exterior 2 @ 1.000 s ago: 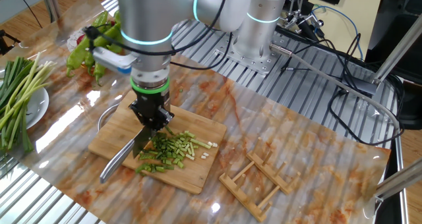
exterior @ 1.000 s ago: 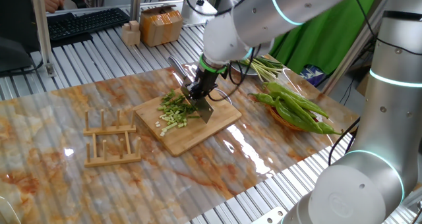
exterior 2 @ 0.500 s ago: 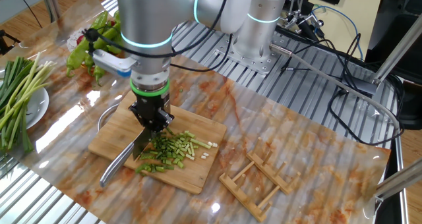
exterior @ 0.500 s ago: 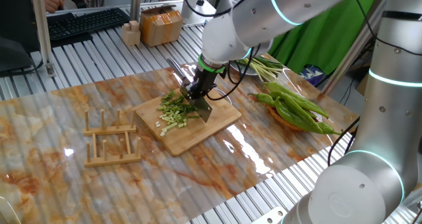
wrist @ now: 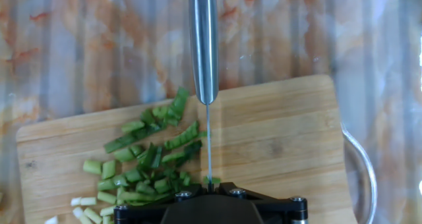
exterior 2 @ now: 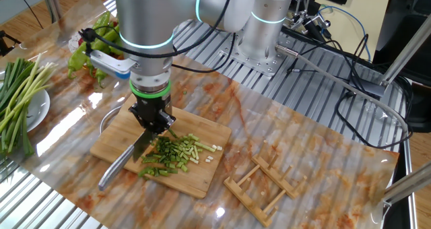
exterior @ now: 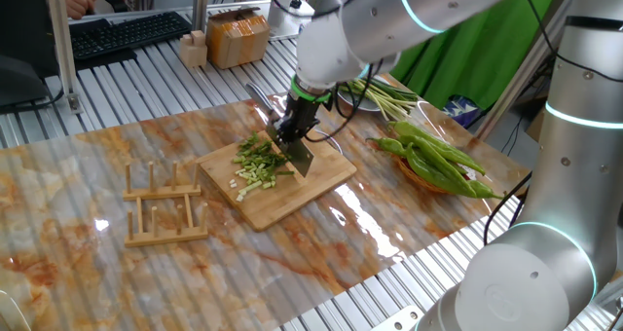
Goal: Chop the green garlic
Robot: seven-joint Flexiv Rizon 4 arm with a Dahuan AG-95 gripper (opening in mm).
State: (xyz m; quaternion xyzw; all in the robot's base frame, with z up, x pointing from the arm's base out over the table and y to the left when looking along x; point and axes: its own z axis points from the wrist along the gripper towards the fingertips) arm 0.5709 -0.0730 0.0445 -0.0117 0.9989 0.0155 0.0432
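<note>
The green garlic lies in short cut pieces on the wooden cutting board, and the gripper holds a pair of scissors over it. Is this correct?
Not fully. The gripper holds a knife, not scissors: the hand view shows one metal handle and a single thin blade edge. The green garlic does lie in short cut pieces on the wooden cutting board.

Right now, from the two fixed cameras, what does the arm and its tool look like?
The silver-grey, rounded-segment robot arm carries glowing cyan light rings at its joints and a green band above the wrist. A black cable loops beside it. The small black two-finger tool hangs below a light blue-white side bracket.
</note>
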